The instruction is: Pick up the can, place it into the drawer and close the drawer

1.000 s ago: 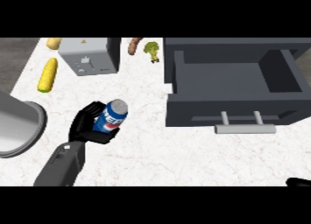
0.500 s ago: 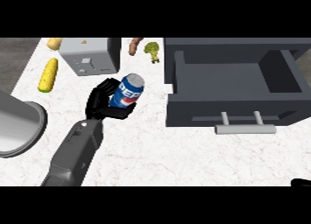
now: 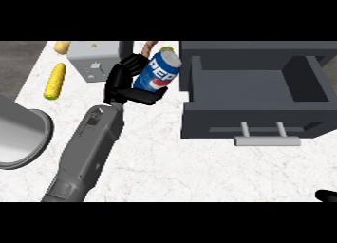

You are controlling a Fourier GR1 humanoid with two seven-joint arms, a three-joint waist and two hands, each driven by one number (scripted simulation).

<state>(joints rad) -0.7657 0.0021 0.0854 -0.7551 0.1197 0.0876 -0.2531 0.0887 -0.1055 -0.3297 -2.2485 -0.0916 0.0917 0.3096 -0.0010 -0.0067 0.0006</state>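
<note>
The left hand (image 3: 129,80) carried the can (image 3: 157,72) up the counter and rightward, toward the open drawer (image 3: 258,111). The can tipped further, its top leaning to the drawer's left wall.

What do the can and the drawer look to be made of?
The can, in the left hand: likely metal, with a silvery rim and a glossy blue printed wall. The drawer: matte dark grey, perhaps painted metal or plastic, with a pale grey bar handle.

Blue glossy metal can (image 3: 159,72): you see a smooth sheen.
White marble worktop (image 3: 185,166): faintly veined.
Dark grey drawer (image 3: 258,95): matt.
</note>
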